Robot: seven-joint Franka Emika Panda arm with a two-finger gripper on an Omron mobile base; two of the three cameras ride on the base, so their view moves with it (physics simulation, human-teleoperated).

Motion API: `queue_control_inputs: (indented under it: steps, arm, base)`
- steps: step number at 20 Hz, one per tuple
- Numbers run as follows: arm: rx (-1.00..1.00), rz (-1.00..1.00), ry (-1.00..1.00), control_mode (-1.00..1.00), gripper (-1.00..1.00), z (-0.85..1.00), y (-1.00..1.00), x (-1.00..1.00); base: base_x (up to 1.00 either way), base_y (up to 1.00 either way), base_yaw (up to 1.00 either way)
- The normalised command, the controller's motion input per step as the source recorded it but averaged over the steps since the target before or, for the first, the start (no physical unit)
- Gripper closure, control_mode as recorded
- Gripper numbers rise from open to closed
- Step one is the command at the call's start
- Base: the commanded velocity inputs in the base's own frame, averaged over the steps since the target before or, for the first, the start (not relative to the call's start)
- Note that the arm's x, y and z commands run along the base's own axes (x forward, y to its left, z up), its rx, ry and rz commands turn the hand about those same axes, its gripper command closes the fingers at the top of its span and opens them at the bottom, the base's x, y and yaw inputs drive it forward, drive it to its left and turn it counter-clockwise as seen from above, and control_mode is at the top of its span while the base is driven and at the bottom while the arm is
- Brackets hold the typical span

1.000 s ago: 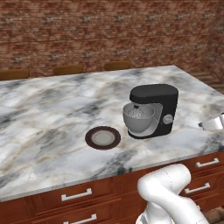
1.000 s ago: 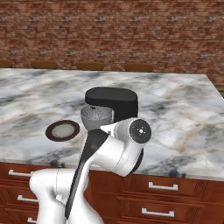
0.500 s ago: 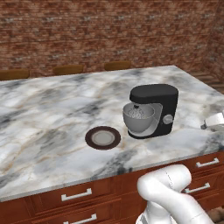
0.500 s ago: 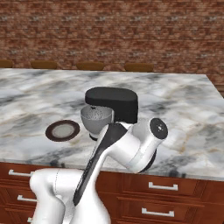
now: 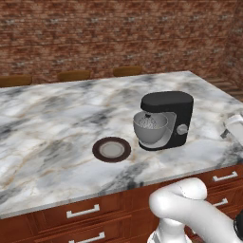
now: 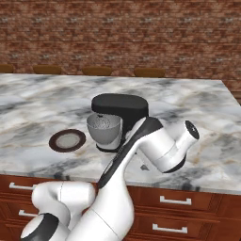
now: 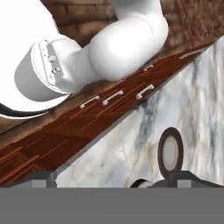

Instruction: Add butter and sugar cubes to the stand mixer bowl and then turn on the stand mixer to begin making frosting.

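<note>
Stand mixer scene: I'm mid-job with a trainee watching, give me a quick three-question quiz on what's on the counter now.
1. True or false: the stand mixer bowl sits under the head of the stand mixer.
2. Seen from the robot, the dark brown plate lies on which side of the mixer? A) left B) right C) behind it
3. Fill in: the silver knob is on the mixer's ____.

Key
1. True.
2. A: the plate lies left of the mixer, apart from it, on the marble counter.
3. Side.
</note>
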Motion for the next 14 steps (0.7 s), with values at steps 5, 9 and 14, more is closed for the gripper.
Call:
queue_control_inputs:
  steps: [5, 9, 14]
  arm:
    - [0.14, -0.52, 0.32, -1.00, -1.00, -0.58, 0.30, 0.00]
    - [0.11, -0.56, 0.16, -1.00, -1.00, -0.27, 0.32, 0.00]
    - [0.12, -0.44, 0.15, -1.00, -1.00, -0.01, 0.04, 0.13]
  base:
    - [0.00, 0.00, 0.00]
    - [0.00, 0.00, 0.00]
    - [0.00, 0.00, 0.00]
